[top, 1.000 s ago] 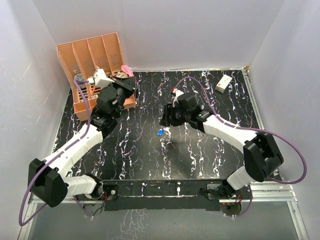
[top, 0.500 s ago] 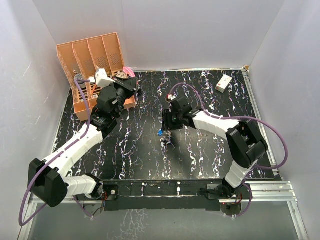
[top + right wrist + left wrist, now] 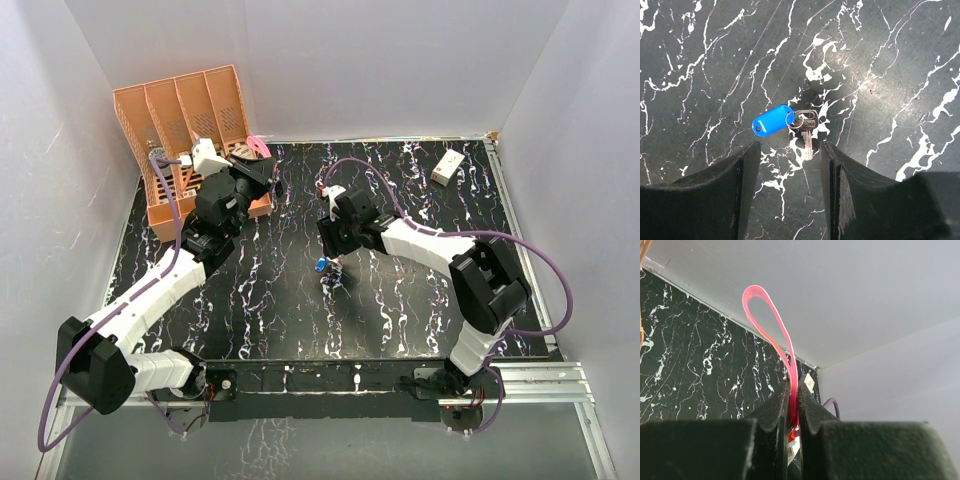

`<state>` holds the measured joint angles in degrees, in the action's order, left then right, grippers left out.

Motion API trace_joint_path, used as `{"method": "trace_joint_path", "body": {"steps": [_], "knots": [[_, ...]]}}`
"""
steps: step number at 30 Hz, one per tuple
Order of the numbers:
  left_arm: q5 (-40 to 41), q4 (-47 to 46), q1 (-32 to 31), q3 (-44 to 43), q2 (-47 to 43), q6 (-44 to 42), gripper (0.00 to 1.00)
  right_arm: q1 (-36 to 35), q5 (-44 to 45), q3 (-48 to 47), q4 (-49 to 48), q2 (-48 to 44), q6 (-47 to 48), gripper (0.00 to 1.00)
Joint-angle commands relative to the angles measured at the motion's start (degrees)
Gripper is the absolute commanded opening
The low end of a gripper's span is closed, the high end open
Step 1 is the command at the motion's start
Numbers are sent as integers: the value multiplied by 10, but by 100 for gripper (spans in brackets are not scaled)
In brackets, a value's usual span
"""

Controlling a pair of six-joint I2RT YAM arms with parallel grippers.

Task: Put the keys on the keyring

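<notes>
1 orange rack (image 3: 185,120) beside left tool (image 3: 793,391) pinching keyring (image 3: 789,367); right tool (image 3: 790,150) half-open over keys (image 3: 801,122).

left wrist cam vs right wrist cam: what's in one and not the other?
Left wrist only: the pink strap, pinched upright in the shut left claw, its loop against the white wall. Right wrist only: the key and its blue tag, lying flat on the table between the jaws of the open right claw, not gripped. Both: the black marbled table.
</notes>
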<state>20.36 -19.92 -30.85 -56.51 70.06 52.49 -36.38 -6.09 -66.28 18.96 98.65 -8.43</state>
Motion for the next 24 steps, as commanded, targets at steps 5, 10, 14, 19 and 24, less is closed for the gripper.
{"method": "trace_joint_path", "body": {"steps": [5, 10, 14, 19, 24], "knots": [[2, 3, 2, -12, -15, -9, 0, 0, -46, -2, -49, 8, -18, 58], [5, 7, 3, -11, -19, -10, 0, 10, -87, 11, -66, 25, -51, 59], [8, 11, 3, -10, -23, -11, 0, 27, -116, 31, -84, 28, -81, 60], [12, 13, 3, -7, -28, -11, 0, 39, -122, 51, -102, 19, -93, 61], [12, 14, 3, -5, -29, -9, 0, 44, -127, 53, -102, 26, -95, 61]]}}
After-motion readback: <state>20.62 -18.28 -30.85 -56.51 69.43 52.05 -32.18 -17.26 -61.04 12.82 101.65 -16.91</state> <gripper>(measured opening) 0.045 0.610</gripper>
